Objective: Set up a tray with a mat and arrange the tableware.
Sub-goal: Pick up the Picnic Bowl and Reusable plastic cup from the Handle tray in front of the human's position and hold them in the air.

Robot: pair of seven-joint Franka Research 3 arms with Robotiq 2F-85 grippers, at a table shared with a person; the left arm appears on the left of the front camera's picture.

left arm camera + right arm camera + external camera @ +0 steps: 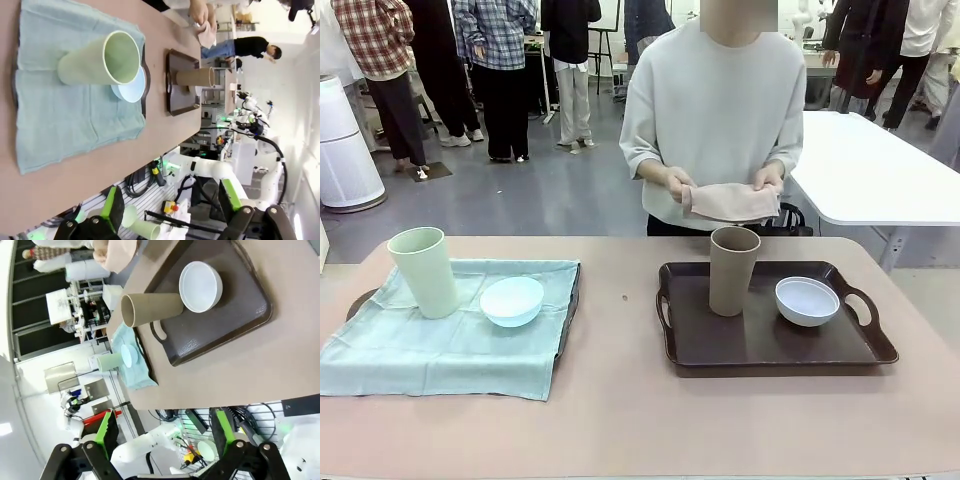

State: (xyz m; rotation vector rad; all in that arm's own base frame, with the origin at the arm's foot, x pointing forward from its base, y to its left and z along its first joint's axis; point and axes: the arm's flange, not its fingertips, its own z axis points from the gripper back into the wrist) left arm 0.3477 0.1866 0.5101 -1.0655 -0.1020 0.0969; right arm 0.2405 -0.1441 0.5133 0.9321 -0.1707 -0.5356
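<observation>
On the left, a pale teal mat (pixel 440 345) covers a dark tray (pixel 573 298); a pale green tumbler (pixel 423 270) and a light blue bowl (pixel 511 300) stand on it. The right tray (pixel 760 345) is bare dark brown and carries a brown tumbler (pixel 733 270) and a whitish bowl (pixel 807 300). Behind it, the person holds a folded beige mat (pixel 730 202) in both hands. My left gripper (pixel 170 205) hangs open, well off the table's near edge, facing the green tumbler (pixel 100 60). My right gripper (pixel 164 432) is open too, facing the brown tumbler (pixel 152 307) and whitish bowl (pixel 200 286).
The tan table (pixel 620 410) has free room in front of both trays and between them. A white table (pixel 880 170) stands behind at the right. Other people stand far back in the room.
</observation>
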